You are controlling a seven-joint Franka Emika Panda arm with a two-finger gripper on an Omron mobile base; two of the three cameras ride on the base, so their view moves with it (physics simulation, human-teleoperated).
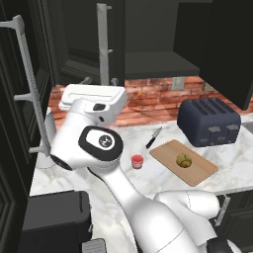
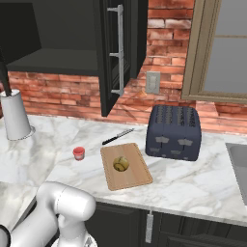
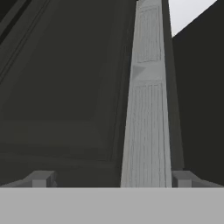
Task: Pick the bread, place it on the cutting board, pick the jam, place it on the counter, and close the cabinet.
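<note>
- The bread [image 1: 184, 160] sat on the cutting board [image 1: 196, 170], roughly in the board's middle; the right base view showed the same bun [image 2: 120, 164] on the board [image 2: 134, 177].
- The cutting board lay flat on the marble counter [image 2: 193, 183], just in front of the dark blue toaster [image 2: 174, 131].
- The jam [image 1: 137, 161] stood upright on the counter, near the board's left end but not touching it; in the right base view it [image 2: 78, 153] stood well apart from the bun.
- A black-handled knife [image 1: 153, 138] lay on the counter behind the board, between the board and the brick wall [image 2: 164, 53].
- The cabinet [image 2: 53, 43] was open, with its dark shelf showing, and both doors [image 2: 116, 48] swung out toward the room, the left one with its silver bar handle [image 2: 119, 50] facing forward.
- In the hand view, the pincer [image 3: 112, 178] faced a dark panelled door [image 3: 61, 78] at close range, with a long silver handle [image 3: 146, 109] running up between the 2 fingertips [image 3: 41, 178].
- The pincer's fingers were spread wide, 1 on each side of the handle, and pinched nothing.
- A white cylindrical holder [image 2: 15, 116] stood on the counter at the far left of the right base view.
</note>
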